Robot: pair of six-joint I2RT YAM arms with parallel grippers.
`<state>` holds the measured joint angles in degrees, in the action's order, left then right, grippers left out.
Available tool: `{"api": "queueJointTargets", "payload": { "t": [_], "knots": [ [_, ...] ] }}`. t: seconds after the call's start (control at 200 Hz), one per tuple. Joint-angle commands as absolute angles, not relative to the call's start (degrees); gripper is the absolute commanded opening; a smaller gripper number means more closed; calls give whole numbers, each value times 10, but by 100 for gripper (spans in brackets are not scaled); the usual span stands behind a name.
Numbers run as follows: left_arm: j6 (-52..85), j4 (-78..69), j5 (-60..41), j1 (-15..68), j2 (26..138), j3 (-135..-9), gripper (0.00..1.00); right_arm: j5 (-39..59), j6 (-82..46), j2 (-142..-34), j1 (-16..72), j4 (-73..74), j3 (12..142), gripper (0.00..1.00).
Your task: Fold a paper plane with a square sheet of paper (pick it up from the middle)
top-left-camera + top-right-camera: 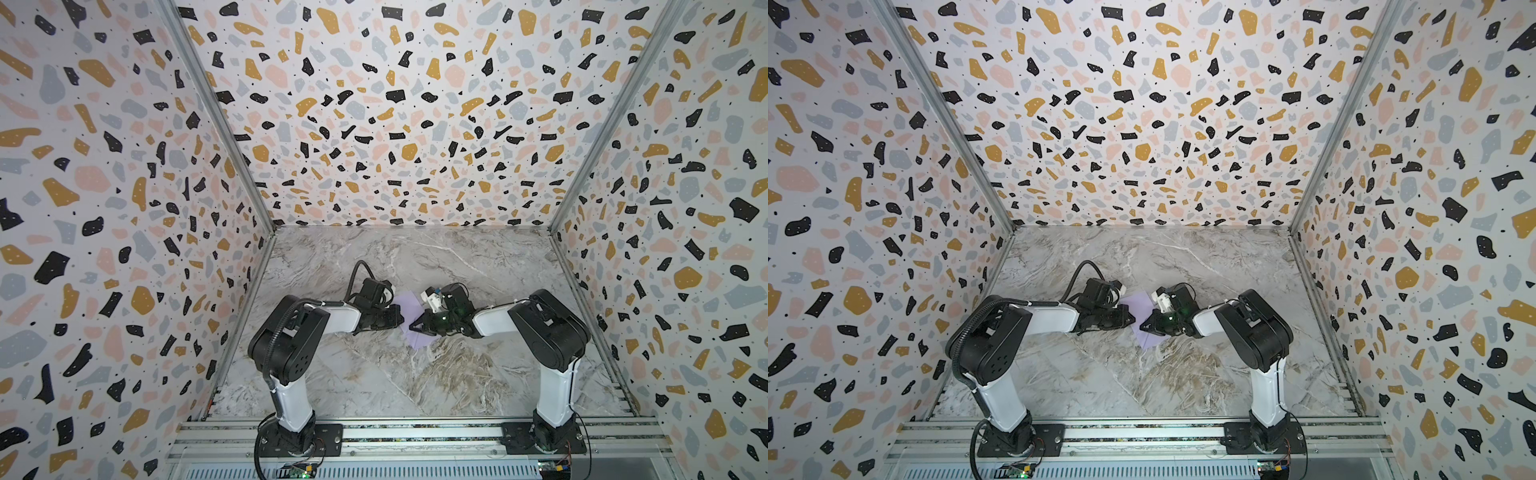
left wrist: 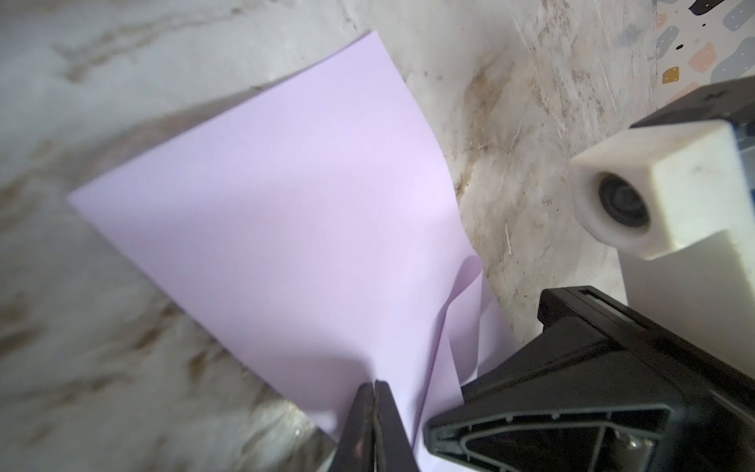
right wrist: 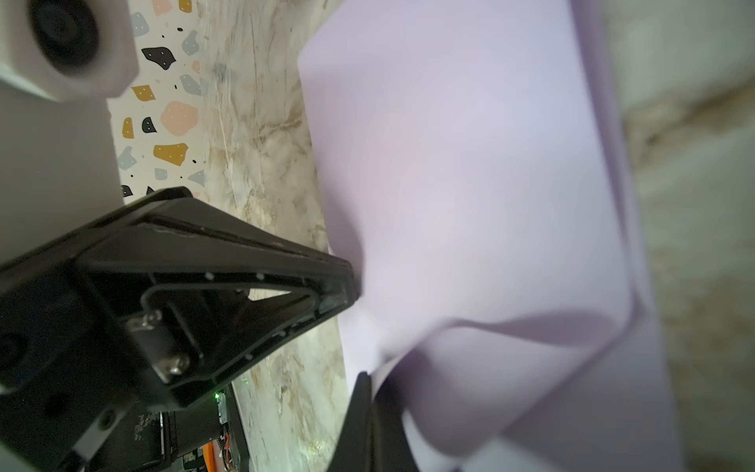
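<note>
The square sheet of paper (image 1: 417,340) is sitting near the middle of the marble table (image 1: 374,386), between the two arms. The left gripper (image 1: 400,318) is reaching in from 9 o'clock and the right gripper (image 1: 413,327) from 3 o'clock, so their tips are almost meeting over the sheet. Both are pinching the paper with jaws fully closed, as each wrist view is showing at its own fingertips. Between the pinches the paper is bulging into a soft, curved hump rather than a straight crease, while the rest is spreading toward 12 and 6 o'clock.

Several things are looking risky. The paper is thin, so arms pulling apart or twisting against each other are likely to tear it at the pinch points. The hump is sitting loose, so pressing it down carelessly is likely to set a crooked crease and spoil the plane's symmetry. The grippers are working very close together, so a small misjudged move is risking a collision. A shallow pinch is also risking the sheet slipping free and sliding over the smooth marble.
</note>
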<state>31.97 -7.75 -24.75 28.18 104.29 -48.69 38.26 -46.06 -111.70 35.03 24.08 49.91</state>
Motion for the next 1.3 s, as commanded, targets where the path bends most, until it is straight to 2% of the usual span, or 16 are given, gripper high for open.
{"api": "queueJointTargets", "payload": {
  "t": [0.0,0.771,0.861,1.116,1.292],
  "knots": [
    [312,-44,-223,286,1064,-484,8,374,-456,-1092,347,233,492,2],
    [312,-41,-225,287,1061,-488,8,382,-445,-1123,348,222,502,5],
    [312,-38,-225,287,1059,-492,8,379,-441,-1123,349,217,501,8],
    [328,-15,-192,286,1005,-516,13,360,-435,-1117,349,191,501,30],
    [338,-5,-152,286,964,-508,19,352,-432,-1114,349,184,501,33]
  ]
}}
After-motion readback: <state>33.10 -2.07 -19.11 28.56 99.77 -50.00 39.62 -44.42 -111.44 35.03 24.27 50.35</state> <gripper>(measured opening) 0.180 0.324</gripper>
